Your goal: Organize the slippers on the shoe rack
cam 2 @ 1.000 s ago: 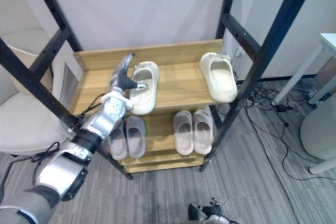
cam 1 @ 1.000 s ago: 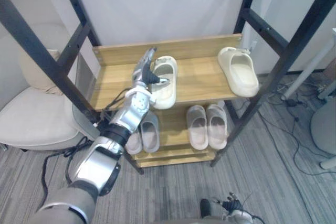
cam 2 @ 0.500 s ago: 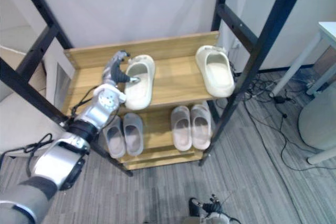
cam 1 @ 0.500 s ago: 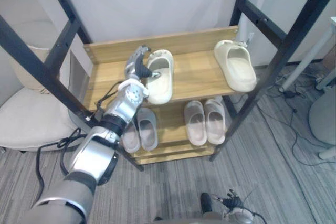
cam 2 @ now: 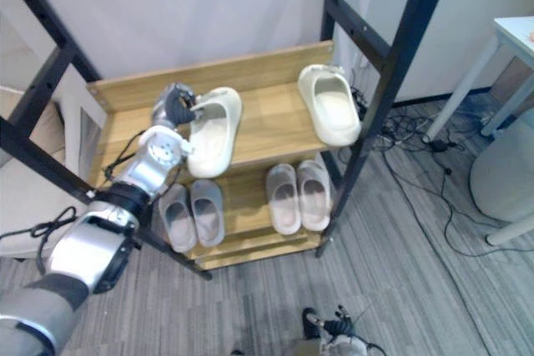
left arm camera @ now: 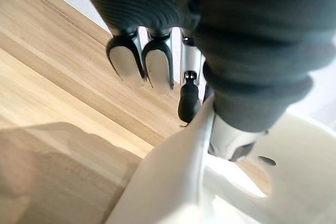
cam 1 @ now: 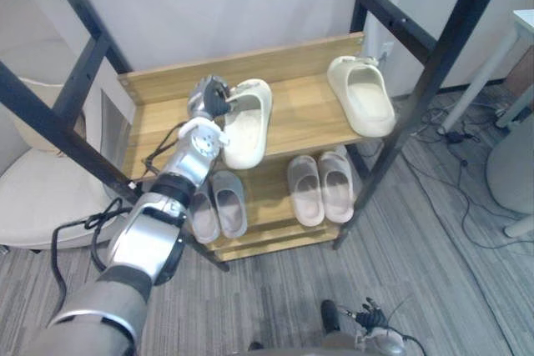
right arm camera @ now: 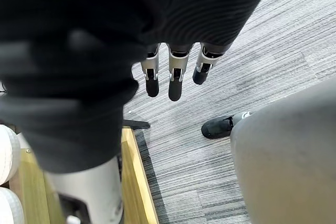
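Observation:
Two cream slippers lie on the top wooden shelf (cam 1: 304, 122) of the black-framed rack. The left cream slipper (cam 1: 248, 127) has my left hand (cam 1: 208, 97) at its outer edge. In the left wrist view the fingers (left arm camera: 157, 70) are curled along the slipper's rim (left arm camera: 173, 182) and the thumb reaches inside it, pinching the side wall. The right cream slipper (cam 1: 364, 97) lies apart at the shelf's right end, toe toward the back. My right hand (right arm camera: 176, 80) hangs low over the carpet with straight fingers and holds nothing.
On the lower shelf lie a grey pair (cam 1: 219, 210) on the left and a pale pink pair (cam 1: 321, 188) on the right. Slanted black posts (cam 1: 417, 81) flank the rack. A beige chair (cam 1: 37, 185) stands left, cables (cam 1: 467, 135) and a round grey object (cam 1: 513, 174) right.
My left hand's fingers have curled from straight to shut on the left cream slipper's edge. The whole picture has shifted, so the camera has moved; the slippers stay in place.

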You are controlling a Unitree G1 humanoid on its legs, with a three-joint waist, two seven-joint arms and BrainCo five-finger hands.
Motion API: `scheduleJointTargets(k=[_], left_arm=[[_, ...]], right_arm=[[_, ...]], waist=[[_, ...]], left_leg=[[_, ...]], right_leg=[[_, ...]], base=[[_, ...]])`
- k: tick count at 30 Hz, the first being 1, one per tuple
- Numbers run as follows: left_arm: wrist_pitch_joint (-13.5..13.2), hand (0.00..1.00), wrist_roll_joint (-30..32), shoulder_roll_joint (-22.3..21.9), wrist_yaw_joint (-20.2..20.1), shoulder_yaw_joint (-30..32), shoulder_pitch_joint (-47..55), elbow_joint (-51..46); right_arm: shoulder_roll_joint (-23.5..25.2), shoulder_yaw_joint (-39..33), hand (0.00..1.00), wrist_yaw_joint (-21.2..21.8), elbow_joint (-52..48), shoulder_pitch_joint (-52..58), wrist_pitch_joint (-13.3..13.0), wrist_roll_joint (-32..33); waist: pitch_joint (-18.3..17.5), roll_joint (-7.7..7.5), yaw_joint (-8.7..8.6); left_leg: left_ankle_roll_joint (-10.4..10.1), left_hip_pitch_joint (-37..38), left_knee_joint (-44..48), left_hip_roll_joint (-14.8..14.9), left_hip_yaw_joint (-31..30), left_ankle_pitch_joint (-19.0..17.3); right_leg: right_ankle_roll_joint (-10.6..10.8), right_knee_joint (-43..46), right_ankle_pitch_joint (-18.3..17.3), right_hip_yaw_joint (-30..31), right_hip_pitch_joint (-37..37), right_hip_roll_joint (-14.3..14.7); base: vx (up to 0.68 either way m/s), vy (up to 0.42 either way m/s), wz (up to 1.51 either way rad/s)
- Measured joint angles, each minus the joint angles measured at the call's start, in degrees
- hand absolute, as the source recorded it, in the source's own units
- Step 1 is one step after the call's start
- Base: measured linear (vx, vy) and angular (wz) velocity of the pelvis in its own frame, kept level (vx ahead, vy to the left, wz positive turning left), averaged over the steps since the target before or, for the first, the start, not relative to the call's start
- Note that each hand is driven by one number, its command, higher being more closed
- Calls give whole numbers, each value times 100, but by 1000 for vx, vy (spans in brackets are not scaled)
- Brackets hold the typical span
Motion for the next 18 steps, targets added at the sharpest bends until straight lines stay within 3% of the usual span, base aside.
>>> scheduleJointTargets(k=[18], left_arm=[[96, 100, -367, -61, 160, 3, -101, -2]], right_arm=[[-20, 122, 0, -4, 22, -53, 2, -4]], waist=[[-4, -5, -38]], left_leg=[[16, -98, 23, -34, 95, -13]], right_leg=[[28, 30, 48, 206, -198, -7]], base=[[-1, -2, -3]])
